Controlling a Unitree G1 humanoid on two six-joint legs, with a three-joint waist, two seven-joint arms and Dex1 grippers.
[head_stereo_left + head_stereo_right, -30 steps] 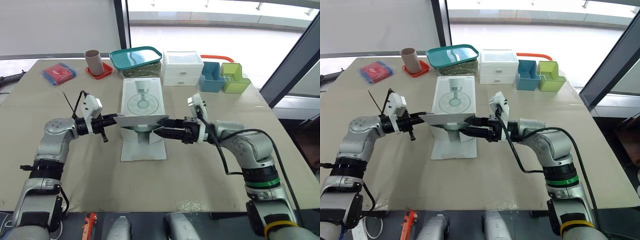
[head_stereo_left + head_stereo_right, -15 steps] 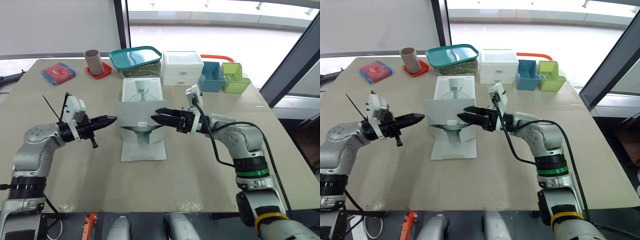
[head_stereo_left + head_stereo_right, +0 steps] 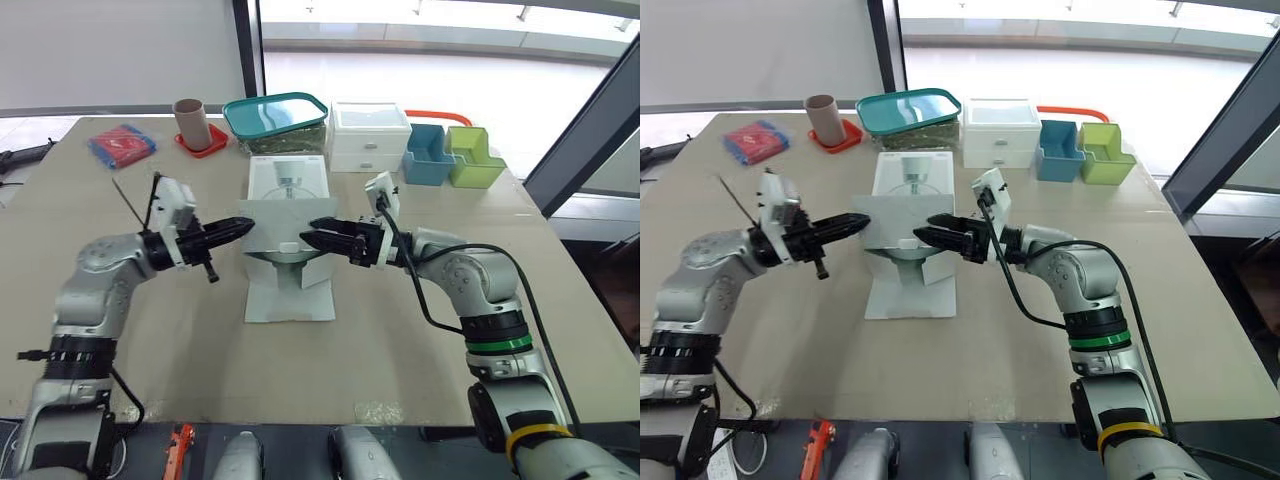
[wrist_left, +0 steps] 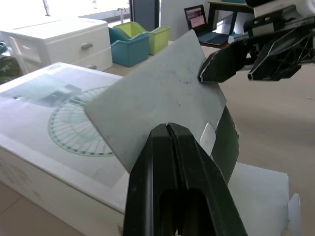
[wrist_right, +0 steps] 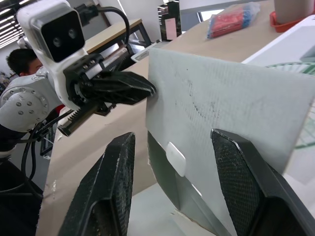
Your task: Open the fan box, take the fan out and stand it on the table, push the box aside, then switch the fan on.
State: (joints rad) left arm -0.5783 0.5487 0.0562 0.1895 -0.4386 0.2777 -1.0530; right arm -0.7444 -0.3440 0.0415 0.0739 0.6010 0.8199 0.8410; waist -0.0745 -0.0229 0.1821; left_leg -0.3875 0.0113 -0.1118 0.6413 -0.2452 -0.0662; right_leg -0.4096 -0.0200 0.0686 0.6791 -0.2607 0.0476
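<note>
fan box [image 3: 287, 188]: lying flat at mid worktop [image 3: 400, 340], printed fan picture facing up, near end open.
grey flap [image 3: 278, 222]: raised upright at the open near end, small white tab [image 5: 175, 158] on its lower part.
lower flap [image 3: 290, 297]: folded down flat on the worktop in front of the opening.
fan: not seen in the opening under the grey flap; cannot tell more.
left jaws: clenched, nothing between them, tips [image 5: 140, 88] touching the grey flap's left edge.
right jaws: part open at the grey flap's right upper corner, one fingertip [image 4: 210, 73] touching the flap face, the other clear of it.
cardboard tube [image 3: 188, 114]: upright on a red coaster [image 3: 204, 144], far left of the box.
red-and-blue packet [image 3: 122, 143]: far left corner, well apart from the box.
teal-lidded container [image 3: 275, 110]: just behind the box.
white drawer unit [image 3: 370, 135]: behind the box, to its right.
blue bin [image 3: 428, 157]: beside the drawer unit.
green bin [image 3: 472, 157]: touching the blue bin, furthest right.
</note>
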